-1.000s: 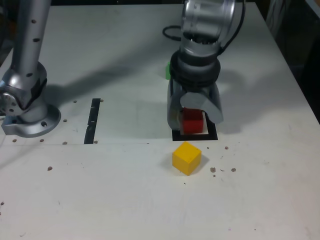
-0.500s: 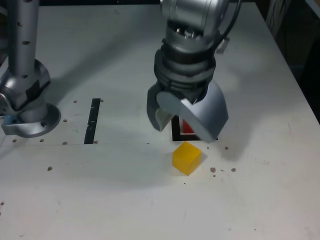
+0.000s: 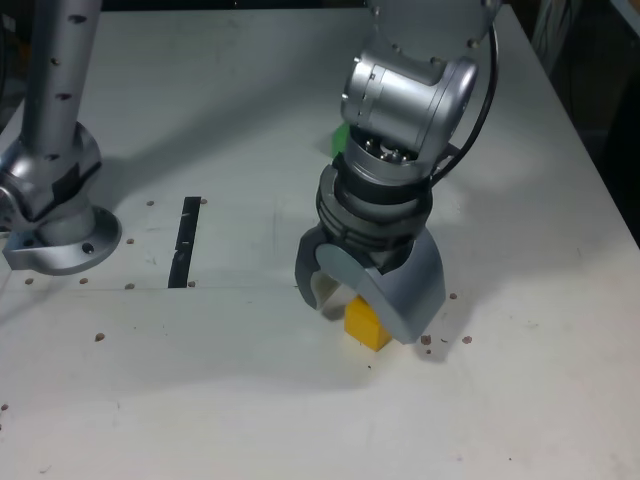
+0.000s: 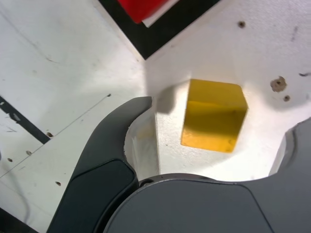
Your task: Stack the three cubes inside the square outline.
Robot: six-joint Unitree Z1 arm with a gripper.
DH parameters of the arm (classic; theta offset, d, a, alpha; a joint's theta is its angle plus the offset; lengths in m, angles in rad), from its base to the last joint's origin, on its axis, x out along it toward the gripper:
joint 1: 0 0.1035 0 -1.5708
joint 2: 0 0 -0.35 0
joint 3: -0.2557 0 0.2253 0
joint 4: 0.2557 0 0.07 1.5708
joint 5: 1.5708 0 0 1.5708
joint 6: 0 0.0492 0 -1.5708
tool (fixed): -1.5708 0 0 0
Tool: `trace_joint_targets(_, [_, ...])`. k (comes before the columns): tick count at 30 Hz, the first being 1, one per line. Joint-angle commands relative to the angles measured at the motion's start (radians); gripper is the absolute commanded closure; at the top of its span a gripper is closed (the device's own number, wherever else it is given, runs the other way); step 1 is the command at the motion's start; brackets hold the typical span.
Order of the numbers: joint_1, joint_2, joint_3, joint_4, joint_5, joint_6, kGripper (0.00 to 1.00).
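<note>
I've got the gripper (image 3: 362, 300) spread open over the yellow cube (image 4: 212, 115), which sits on the white table (image 3: 230, 400) between the jaws, nearer the one at 9 o'clock in the wrist view. The red cube (image 4: 144, 8) rests inside the square outline (image 4: 163, 30) at 11 o'clock, leaving room around the yellow one.

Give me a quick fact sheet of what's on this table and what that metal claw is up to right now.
gripper: open, lowered around the yellow cube, one finger on each side, not yet closed on it
yellow cube: on the table, just outside the square outline
red cube: inside the square outline
square outline: black tape frame, white centre
green cube: behind the arm in the exterior view, mostly hidden
black tape strip: toward the exterior view's left
table: white, with scattered small specks
</note>
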Motion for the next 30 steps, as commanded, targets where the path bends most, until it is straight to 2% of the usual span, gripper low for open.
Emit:
trace_joint_targets(1, [-0.011, 0.01, 0.004, -0.023, -0.006, 0.003, 0.15])
trace_joint_targets(5, [-0.021, 0.035, 0.006, -0.047, -0.014, 0.003, 0.25])
trace_joint_targets(12, [-0.021, 0.044, 0.001, -0.043, -0.004, 0.002, 0.57])
trace_joint_targets(15, [-0.021, 0.046, 0.001, -0.042, 0.002, -0.001, 0.65])
trace_joint_targets(21, [-0.02, 0.051, 0.006, -0.038, 0.017, -0.01, 0.72])
trace_joint_targets(30, [-0.018, 0.058, 0.011, -0.047, 0.019, -0.028, 0.73])
